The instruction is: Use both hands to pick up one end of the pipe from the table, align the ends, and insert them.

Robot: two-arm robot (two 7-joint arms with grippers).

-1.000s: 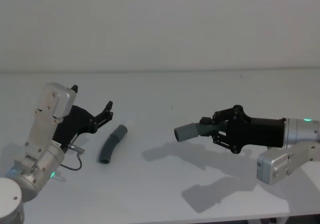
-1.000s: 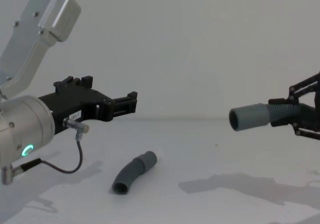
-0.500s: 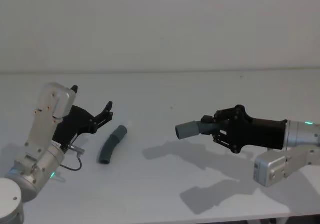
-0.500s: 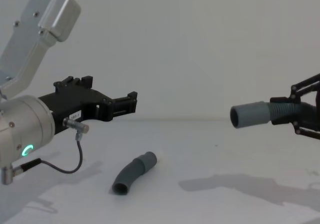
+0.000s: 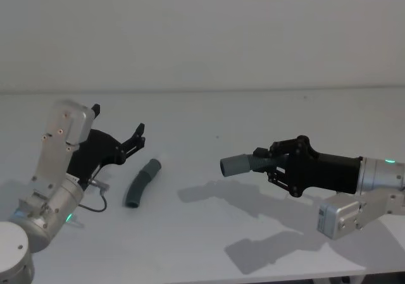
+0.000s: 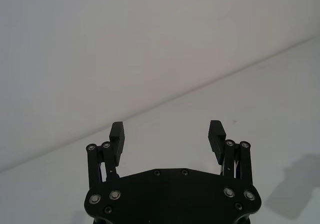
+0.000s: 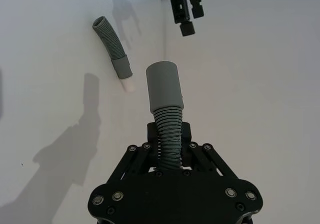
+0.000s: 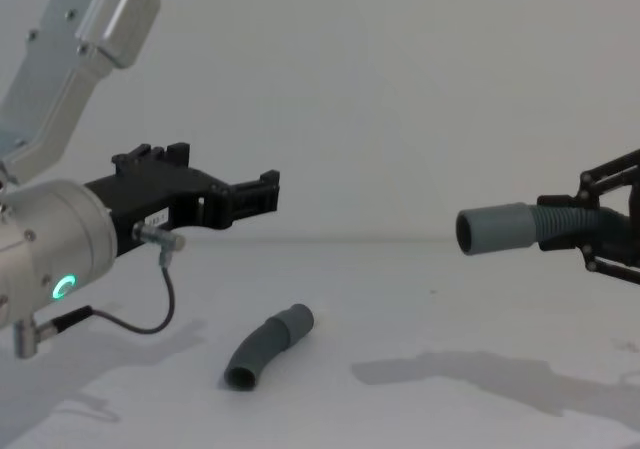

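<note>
Ok so the plain white tabletop [image 5: 253,113] carries just one thing, more on that in a sec. On the robot's left the left tool [image 5: 119,123] hangs in the air above the surface with its two black fingers spread wide and nothing between them, which the left wrist view [image 6: 166,131] shows really clearly, and from the chest view [image 8: 215,174] it sits well above the tabletop. Over on the right, the right tool [image 5: 262,162] is also up off the surface, and its fingers are pinching the ribbed part of the raised pipe piece [image 5: 243,164], see it from the wrist [image 7: 167,134]. That piece sticks out sideways toward the robot's left, with its smooth lighter grey collar [image 8: 493,230] leading and its open mouth facing the left tool. The other pipe piece [image 5: 140,184] lies flat on the tabletop, gently bent, near the left tool's fingertips but not touching them, and well apart from the raised one. Its straight sleeve end [image 8: 295,321] points away from the robot, and the right wrist view shows a bright spot of light on the tabletop just past it. Smaller stuff: a thin black cable [image 8: 150,314] loops under the left wrist, next to a green glowing ring [image 8: 62,287].
</note>
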